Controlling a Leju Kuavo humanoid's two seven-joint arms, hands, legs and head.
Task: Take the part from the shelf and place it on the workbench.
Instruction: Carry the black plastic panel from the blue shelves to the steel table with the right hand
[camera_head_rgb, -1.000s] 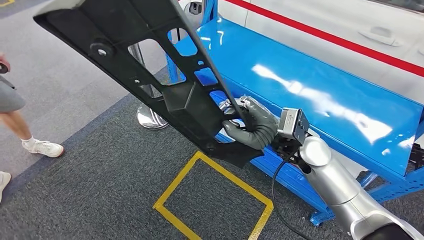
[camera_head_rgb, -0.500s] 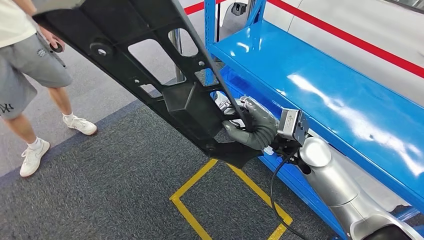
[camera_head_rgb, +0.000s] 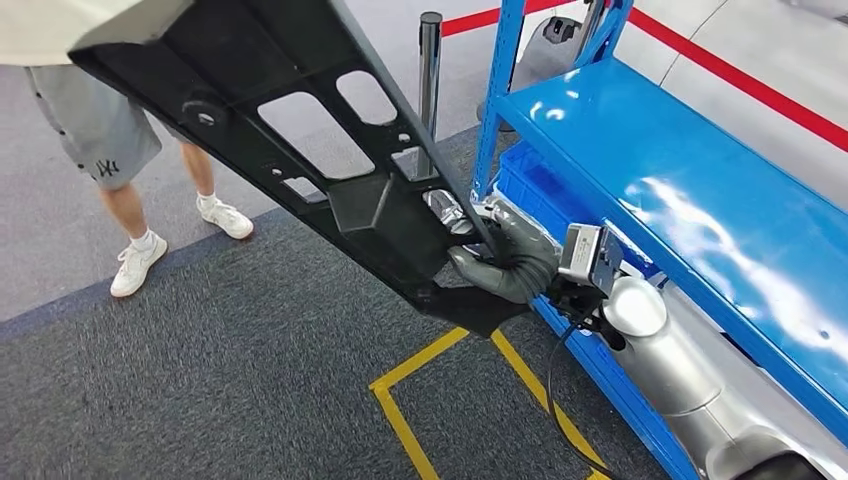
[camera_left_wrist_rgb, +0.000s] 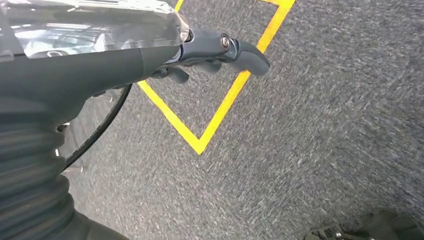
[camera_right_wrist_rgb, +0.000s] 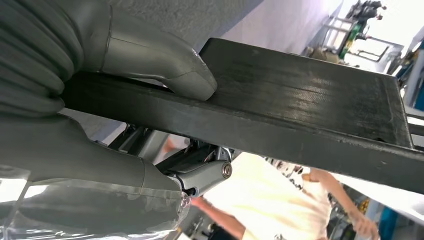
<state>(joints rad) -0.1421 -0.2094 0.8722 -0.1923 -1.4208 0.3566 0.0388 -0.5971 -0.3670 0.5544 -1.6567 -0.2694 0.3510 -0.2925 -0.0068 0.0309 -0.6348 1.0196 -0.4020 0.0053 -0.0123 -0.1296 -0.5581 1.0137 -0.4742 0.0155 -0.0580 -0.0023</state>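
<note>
Right hand grips the black part by its near edge, fingers clamped across the rim; part slants up and away, beside the blue shelf. Left hand empty, fingers loosely apart over carpet.

The part was a long, flat black panel with ribbed edges, several cut-out windows, small bolt holes and a raised block near its middle. It was held in the air, tilted, running from about ten o'clock down toward five o'clock across the head view. Its lower end sat in the right hand, whose fingers wrapped its edge. It hung beside the blue shelf, above the carpet.
</note>
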